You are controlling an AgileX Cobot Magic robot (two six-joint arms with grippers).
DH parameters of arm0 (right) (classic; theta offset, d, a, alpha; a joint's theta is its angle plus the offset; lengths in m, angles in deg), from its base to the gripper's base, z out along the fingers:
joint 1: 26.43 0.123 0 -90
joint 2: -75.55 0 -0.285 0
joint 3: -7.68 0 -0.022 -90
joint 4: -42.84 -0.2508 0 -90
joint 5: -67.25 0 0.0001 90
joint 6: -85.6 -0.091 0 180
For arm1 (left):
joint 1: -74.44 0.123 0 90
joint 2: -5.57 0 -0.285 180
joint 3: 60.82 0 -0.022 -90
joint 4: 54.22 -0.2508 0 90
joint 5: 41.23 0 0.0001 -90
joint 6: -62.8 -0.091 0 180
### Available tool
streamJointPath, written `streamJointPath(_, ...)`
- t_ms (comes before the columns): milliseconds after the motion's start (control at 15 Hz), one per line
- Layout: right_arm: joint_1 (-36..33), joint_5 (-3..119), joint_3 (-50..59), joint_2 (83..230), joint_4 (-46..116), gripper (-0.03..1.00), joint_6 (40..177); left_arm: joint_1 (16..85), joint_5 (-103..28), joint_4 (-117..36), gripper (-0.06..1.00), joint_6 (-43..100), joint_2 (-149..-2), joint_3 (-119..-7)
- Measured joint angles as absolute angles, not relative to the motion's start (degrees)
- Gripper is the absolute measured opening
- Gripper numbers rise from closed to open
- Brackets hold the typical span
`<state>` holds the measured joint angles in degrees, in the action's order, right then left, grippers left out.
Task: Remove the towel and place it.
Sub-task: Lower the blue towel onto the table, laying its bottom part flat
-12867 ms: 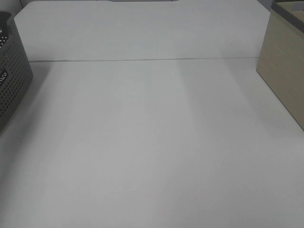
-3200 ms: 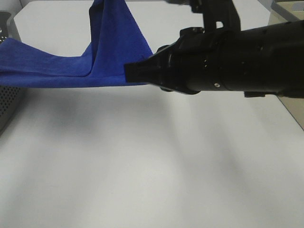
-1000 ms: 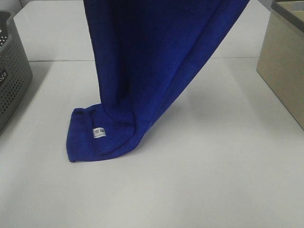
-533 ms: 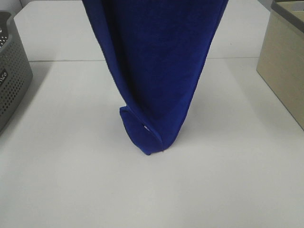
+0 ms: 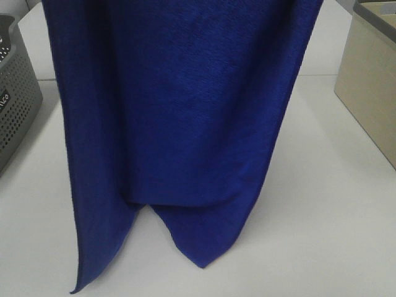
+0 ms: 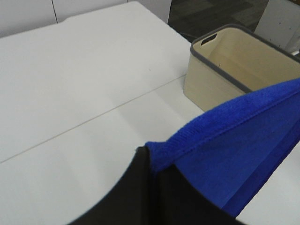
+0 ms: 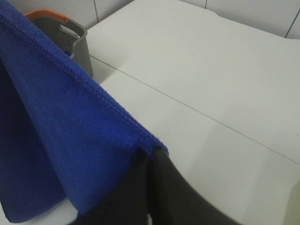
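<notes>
The deep blue towel [image 5: 185, 111] hangs spread wide like a curtain and fills most of the exterior high view. Its two lower corners dangle over the white table [image 5: 334, 216]. Both grippers are above that view's top edge. In the left wrist view my left gripper [image 6: 151, 161] is shut on the stitched top edge of the towel [image 6: 234, 154]. In the right wrist view my right gripper [image 7: 149, 157] is shut on the same edge at the other end of the towel [image 7: 56, 140]. The edge runs taut between them.
A grey perforated basket [image 5: 15, 105] stands at the table's left edge, and shows with an orange rim [image 7: 70, 35] in the right wrist view. A beige bin [image 5: 371, 86] with a grey rim [image 6: 225, 70] stands at the right edge.
The towel hung narrow and bunched with its lower end folded on the table. It is now pulled wide between the two grippers, and its lower corners hang loose.
</notes>
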<state>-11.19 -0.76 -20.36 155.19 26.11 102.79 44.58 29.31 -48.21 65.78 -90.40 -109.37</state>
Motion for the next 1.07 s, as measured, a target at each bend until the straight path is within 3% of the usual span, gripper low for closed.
streamJointPath(267,-11.19,-0.88,-20.36,157.71,28.74,0.02,103.02,44.53,28.5,-51.47,0.0,65.95,-92.86,-107.93)
streamJointPath(467,-10.79,9.43,-20.36,165.56,32.76,0.02,102.45,44.53,22.72,-59.49,0.0,64.12,-98.82,-107.93)
streamJointPath(533,-10.9,19.52,-20.36,171.81,35.96,0.02,101.64,45.1,14.58,-65.4,0.0,62.8,-103.98,-107.93)
streamJointPath(667,-11.25,28.46,-21.5,177.59,37.63,0.02,101.47,47.16,4.32,-67.97,0.0,62.8,-108.33,-107.93)
streamJointPath(1067,-11.25,39.11,-41.56,188.31,37.91,0.02,105.54,50.83,-21.34,-70.95,0.0,62.8,-111.71,-111.2)
